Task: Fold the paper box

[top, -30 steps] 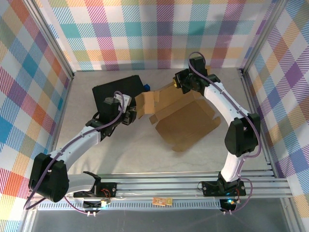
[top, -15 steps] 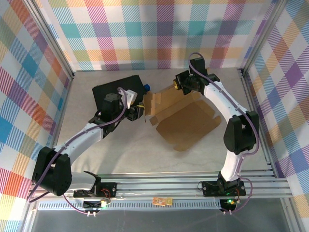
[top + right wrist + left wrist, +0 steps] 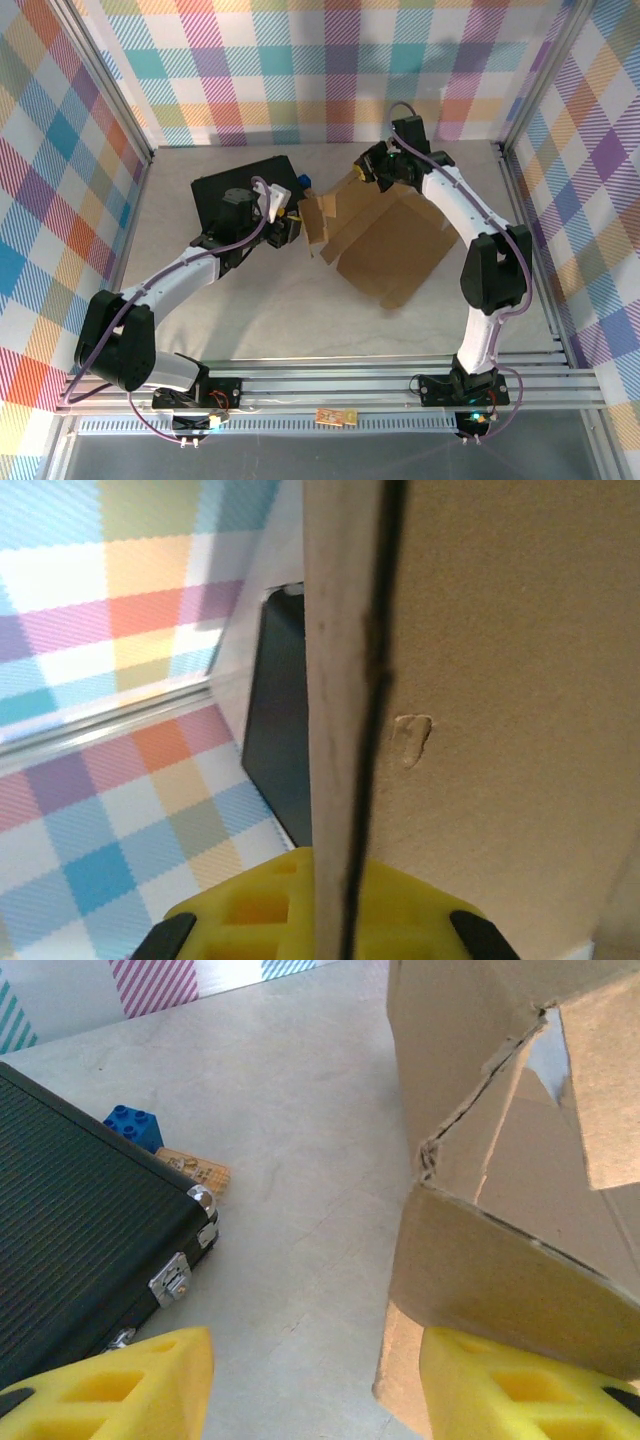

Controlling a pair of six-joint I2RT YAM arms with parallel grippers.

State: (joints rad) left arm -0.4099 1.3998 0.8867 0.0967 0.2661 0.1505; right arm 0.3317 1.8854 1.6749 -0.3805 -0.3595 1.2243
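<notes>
Task stage: early to middle, as judged from the present lie of the cardboard. The paper box [image 3: 385,235] sits right of centre on the table [image 3: 250,310], towards the back, with its broad brown panel tilted up off the surface and not lying flat. Short flaps at its left end stand at angles to one another, creased along their score lines but not tucked in. No closed box shape exists yet. Raising the other walls, locking the tabs and closing the lid appear to be left.

The right gripper [image 3: 366,172] is clamped on the far upper edge of the sheet; the wrist view shows the cardboard's thin edge running straight down between its yellow pads. The left gripper [image 3: 315,1390] stands roughly half open at the box's left end and grips nothing; a flap hangs just above its right-hand pad, while bare table lies between the pads.

A black case [image 3: 238,192] with metal latches lies left of the box, and a blue brick [image 3: 132,1126] lies beside it.

Writing: none legible. The cardboard is unprinted, and the small tag [image 3: 335,416] on the near rail is too small to read.
</notes>
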